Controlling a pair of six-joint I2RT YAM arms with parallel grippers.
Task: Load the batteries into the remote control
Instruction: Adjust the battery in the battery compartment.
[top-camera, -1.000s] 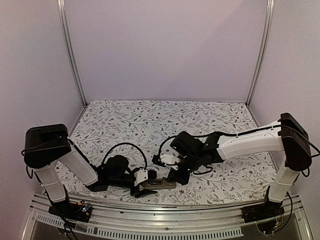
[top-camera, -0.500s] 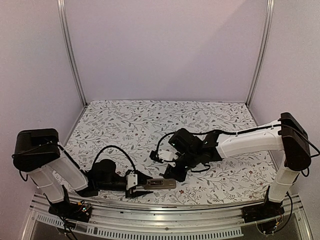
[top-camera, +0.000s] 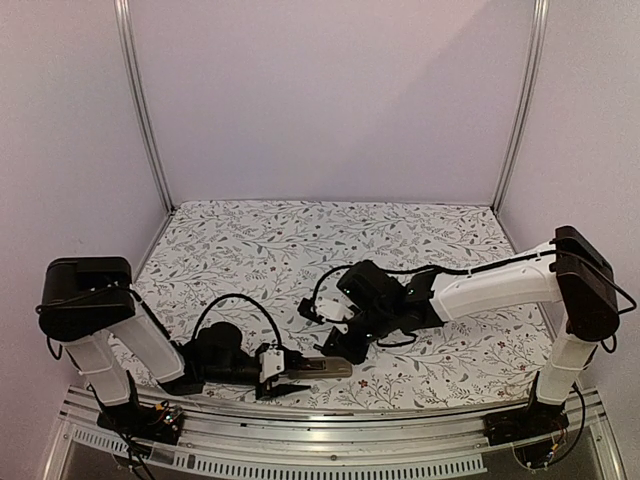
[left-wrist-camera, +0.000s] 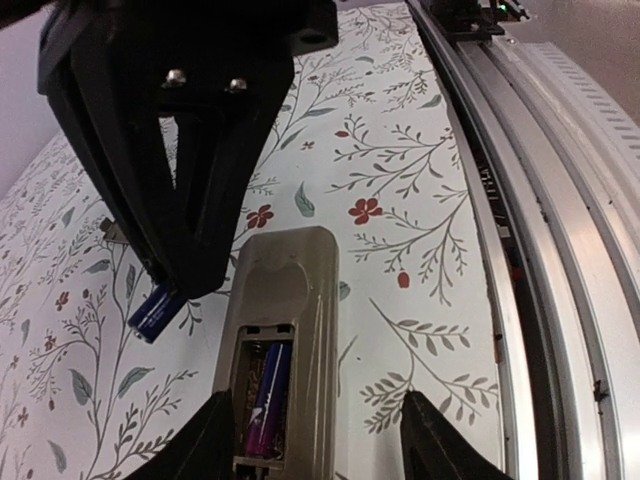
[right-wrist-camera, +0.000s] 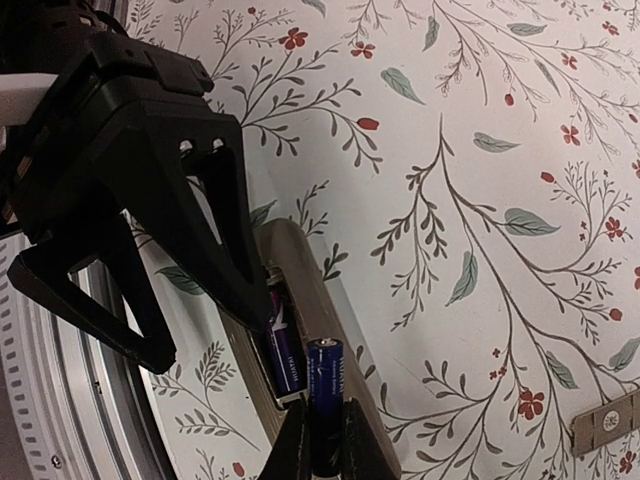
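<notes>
Left tool (left-wrist-camera: 316, 425) has narrowed, jaws open astride the remote control (left-wrist-camera: 290, 290) without clamping it. Right tool (right-wrist-camera: 325, 438), shut on the second battery (right-wrist-camera: 326, 385), has edged over the recess (left-wrist-camera: 262, 400) beside the first battery (right-wrist-camera: 283, 355), so seating looks near

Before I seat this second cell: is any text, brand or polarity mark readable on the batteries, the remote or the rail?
Nothing reads clearly in any view.
Held battery in the right gripper: white print on a blue label, too small to read.
Seated battery in the recess: pale print on a purple label, blurred.
Remote control, back side: no markings visible.
Metal rail: small dark marks along its inner edge, illegible.
</notes>
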